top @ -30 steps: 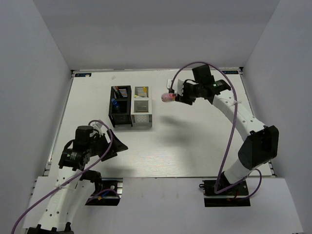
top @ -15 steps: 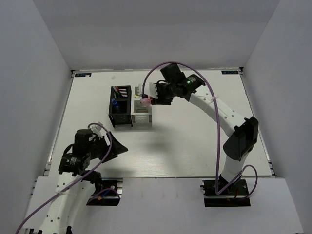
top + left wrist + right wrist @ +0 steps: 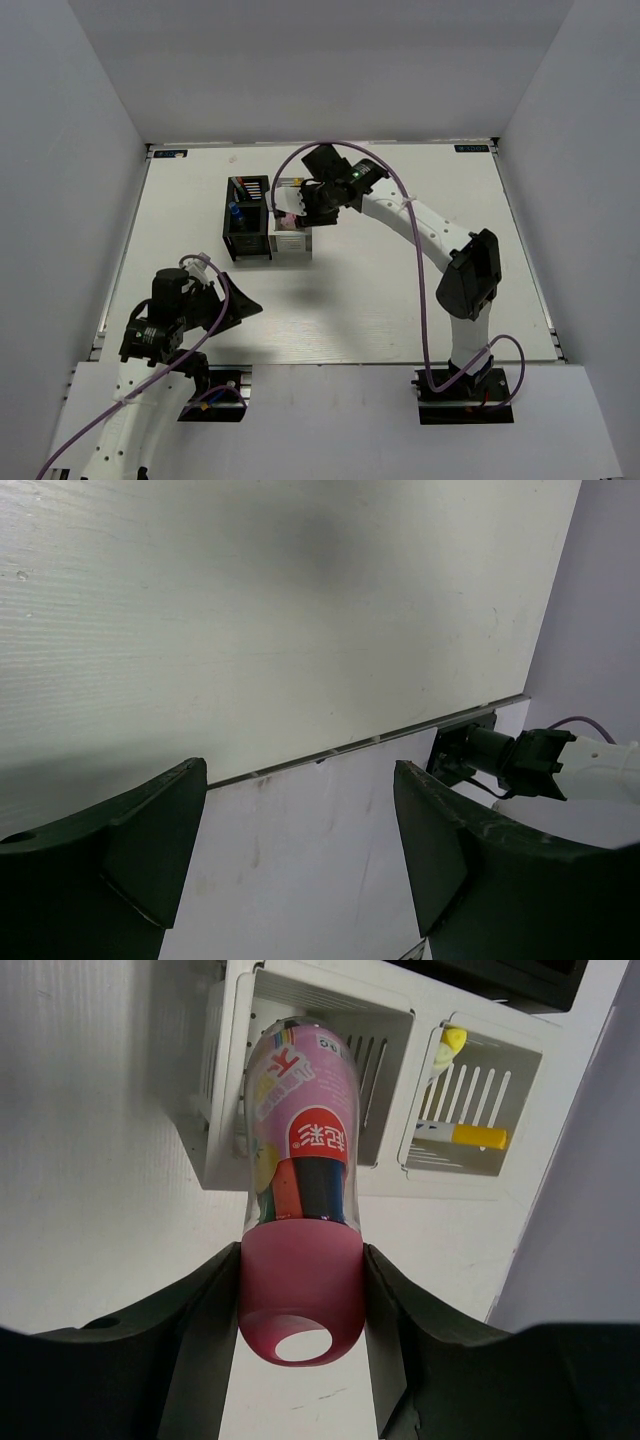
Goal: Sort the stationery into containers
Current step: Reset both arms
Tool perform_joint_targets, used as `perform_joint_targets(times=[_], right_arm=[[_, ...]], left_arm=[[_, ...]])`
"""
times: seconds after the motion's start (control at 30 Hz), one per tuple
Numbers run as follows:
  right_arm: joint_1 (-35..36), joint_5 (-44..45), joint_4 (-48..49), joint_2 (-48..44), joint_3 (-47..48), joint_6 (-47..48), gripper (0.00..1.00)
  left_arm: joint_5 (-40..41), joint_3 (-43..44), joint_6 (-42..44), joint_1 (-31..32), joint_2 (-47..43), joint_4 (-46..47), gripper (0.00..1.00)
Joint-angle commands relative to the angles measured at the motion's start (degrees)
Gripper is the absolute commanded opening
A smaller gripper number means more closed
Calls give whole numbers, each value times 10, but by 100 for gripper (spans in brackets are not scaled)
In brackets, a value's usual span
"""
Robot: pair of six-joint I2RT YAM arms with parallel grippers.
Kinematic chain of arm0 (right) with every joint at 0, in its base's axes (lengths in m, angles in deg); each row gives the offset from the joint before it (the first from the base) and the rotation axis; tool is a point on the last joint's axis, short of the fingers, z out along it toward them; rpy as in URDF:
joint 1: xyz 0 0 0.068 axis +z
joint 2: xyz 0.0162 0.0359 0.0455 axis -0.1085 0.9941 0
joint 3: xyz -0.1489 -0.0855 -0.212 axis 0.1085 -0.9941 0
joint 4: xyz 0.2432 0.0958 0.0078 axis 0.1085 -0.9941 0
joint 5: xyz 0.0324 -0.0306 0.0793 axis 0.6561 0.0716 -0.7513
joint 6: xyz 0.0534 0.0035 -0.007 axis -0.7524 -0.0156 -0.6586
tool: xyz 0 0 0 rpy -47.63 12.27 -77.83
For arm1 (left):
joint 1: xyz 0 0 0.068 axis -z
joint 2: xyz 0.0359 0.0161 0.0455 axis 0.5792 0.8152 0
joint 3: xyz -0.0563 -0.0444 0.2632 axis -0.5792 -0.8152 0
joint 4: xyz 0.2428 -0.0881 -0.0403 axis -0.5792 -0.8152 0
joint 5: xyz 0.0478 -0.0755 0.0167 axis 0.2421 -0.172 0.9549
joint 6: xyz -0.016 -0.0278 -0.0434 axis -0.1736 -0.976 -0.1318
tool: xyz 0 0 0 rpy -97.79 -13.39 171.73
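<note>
My right gripper [image 3: 292, 211] is shut on the stubby pink cylinder [image 3: 299, 1182] by its pink cap and holds it over the white-grey organizer box [image 3: 290, 243], its far end above that box's near compartment [image 3: 310, 1080]. The other white compartment holds pens with yellow ends [image 3: 462, 1136]. The black organizer box [image 3: 248, 232] adjoins it on the left, with a blue-clear pen [image 3: 234, 212] inside. My left gripper [image 3: 246, 304] is open and empty, low at the near left; the left wrist view shows only bare table between its fingers [image 3: 150, 840].
The table's near edge [image 3: 350, 746] runs just under my left gripper. The right arm's base [image 3: 500, 760] shows in the left wrist view. White walls enclose the table on three sides.
My right gripper has carried the pink cylinder leftward from right of the boxes to above the white-grey box. The left arm has barely moved.
</note>
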Motion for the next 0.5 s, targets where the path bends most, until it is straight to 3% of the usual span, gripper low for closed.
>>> perform_joint_targets(times=[0.0, 0.27, 0.4, 0.47], right_arm=[[10, 20, -8, 6, 36, 11, 11], [35, 39, 25, 29, 66, -13, 57], [41, 41, 41, 21, 63, -22, 71], [45, 40, 48, 15, 64, -30, 71]], left_arm=[[-8, -2, 0, -4, -5, -2, 85], [-8, -2, 0, -4, -10, -2, 85], [-8, -2, 0, -4, -5, -2, 86], [-14, -2, 0, -4, -5, 4, 86]])
